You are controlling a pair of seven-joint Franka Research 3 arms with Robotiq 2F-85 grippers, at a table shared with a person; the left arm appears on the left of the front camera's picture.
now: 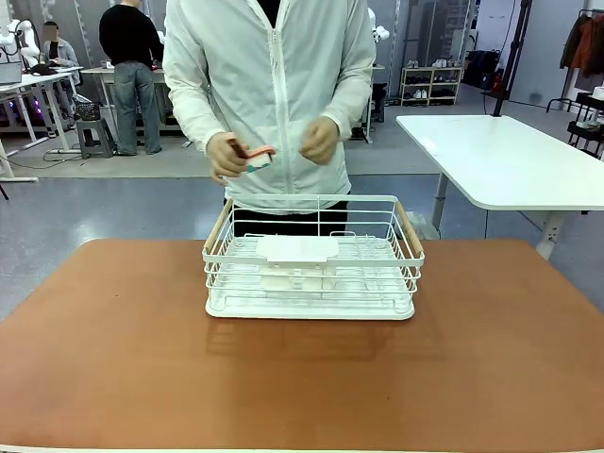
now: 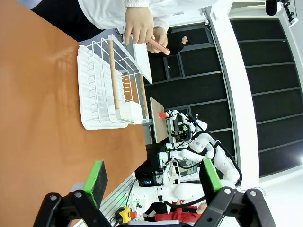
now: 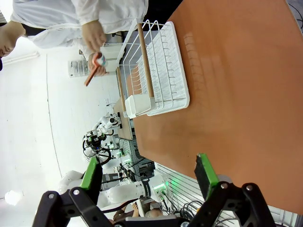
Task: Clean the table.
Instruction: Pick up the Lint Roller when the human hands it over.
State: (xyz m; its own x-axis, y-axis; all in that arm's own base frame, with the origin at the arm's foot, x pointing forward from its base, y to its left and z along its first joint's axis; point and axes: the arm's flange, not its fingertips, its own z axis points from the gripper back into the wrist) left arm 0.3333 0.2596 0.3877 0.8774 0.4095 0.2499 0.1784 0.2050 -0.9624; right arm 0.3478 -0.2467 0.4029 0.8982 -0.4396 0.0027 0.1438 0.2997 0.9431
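The reddish-brown bench [image 1: 113,359] spreads out ahead of and below both end effectors, and apart from the white wire dish rack [image 1: 311,310] its top looks bare. That rack, with wooden side handles, sits well ahead of the left end effector [image 2: 152,171] and the right end effector [image 3: 147,169], roughly between the two and touching neither. Both end effectors hang with jaws spread wide and nothing between the green pads. Beyond the rack a person [image 1: 274,66] stands at the far edge. The person's right hand [image 1: 226,157] holds a small orange-and-white item [image 1: 257,157] above the rack's far rim; we cannot tell what it is. As we judge it, the main risk is reaching forward while those hands are over the rack, since either end effector could meet a hand or knock the item loose. A finger could also snag in the wires and drag the light rack across the bench.
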